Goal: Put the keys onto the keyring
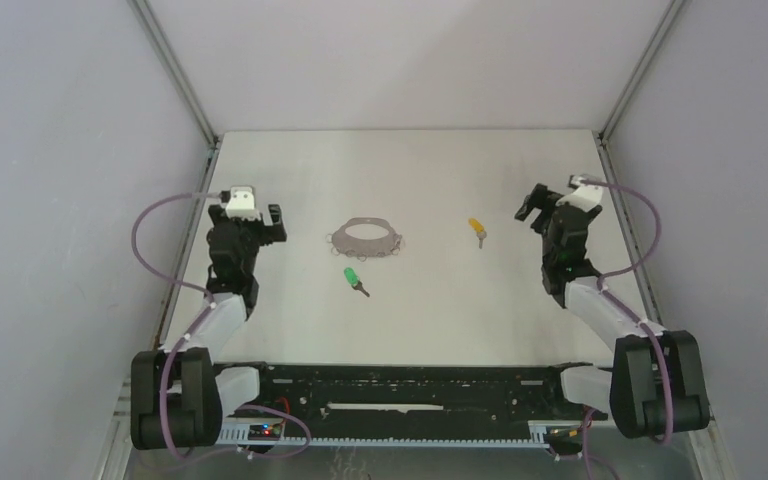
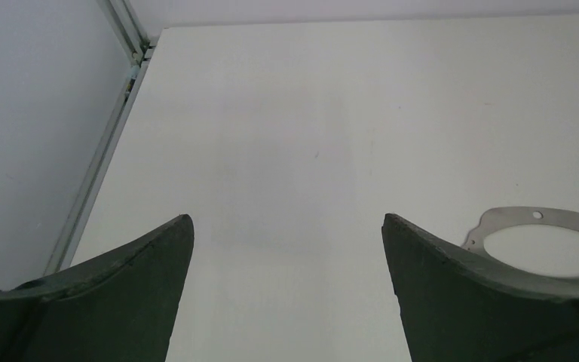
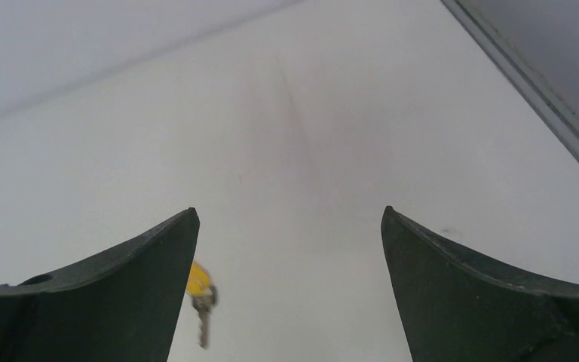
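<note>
The grey oval keyring lies flat near the table's middle; its far rim peeks past my left gripper's right finger. A green-headed key lies just in front of the keyring. The yellow-headed key lies to the ring's right; in the right wrist view this key is partly behind the left finger. My left gripper hovers left of the ring, open and empty. Right of the yellow key, my right gripper is open and empty too.
Grey walls with metal corner posts close in the white table on three sides. The black base rail with cables runs along the near edge.
</note>
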### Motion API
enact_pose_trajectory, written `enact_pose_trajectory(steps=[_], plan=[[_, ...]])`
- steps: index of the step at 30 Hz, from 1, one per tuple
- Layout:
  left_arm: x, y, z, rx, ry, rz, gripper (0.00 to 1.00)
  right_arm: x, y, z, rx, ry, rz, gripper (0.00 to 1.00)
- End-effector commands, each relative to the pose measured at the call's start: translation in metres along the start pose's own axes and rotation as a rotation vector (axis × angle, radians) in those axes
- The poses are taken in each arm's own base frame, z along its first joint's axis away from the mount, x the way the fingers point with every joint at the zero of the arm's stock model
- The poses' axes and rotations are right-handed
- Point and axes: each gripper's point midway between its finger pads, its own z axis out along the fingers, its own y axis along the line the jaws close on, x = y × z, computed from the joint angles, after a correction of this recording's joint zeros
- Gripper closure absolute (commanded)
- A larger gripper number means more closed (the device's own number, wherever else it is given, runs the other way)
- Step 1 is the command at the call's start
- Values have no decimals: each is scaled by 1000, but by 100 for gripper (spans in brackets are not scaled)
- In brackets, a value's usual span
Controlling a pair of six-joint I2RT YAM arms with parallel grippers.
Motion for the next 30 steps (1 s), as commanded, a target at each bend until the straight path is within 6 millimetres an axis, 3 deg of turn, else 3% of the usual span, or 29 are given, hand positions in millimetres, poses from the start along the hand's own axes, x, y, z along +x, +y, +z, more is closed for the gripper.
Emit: enact_pose_trajectory(steps=[1, 3, 6, 11, 14, 17, 23, 30], plan=[[-4, -5, -1, 64, 158, 61, 0, 2, -3, -2, 6, 143, 346, 0], [-10, -8, -4, 98, 212, 70, 0, -5, 19, -3, -144, 154, 370, 0], [-20, -22, -13, 190, 262, 82, 0, 1, 82, -11, -326, 202, 185, 0], [-10, -58, -35, 383, 355, 104, 0, 39, 188, -18, -545, 405, -37, 0], [8, -82, -47, 455, 421, 202, 0, 56, 236, -17, -634, 479, -69, 1], [20, -99, -54, 497, 447, 267, 0, 82, 264, -12, -655, 557, -89, 9], [27, -110, -51, 527, 487, 284, 0, 131, 294, -14, -680, 642, -119, 17], [34, -108, -39, 506, 522, 298, 2, 144, 321, -17, -736, 634, -182, 19]])
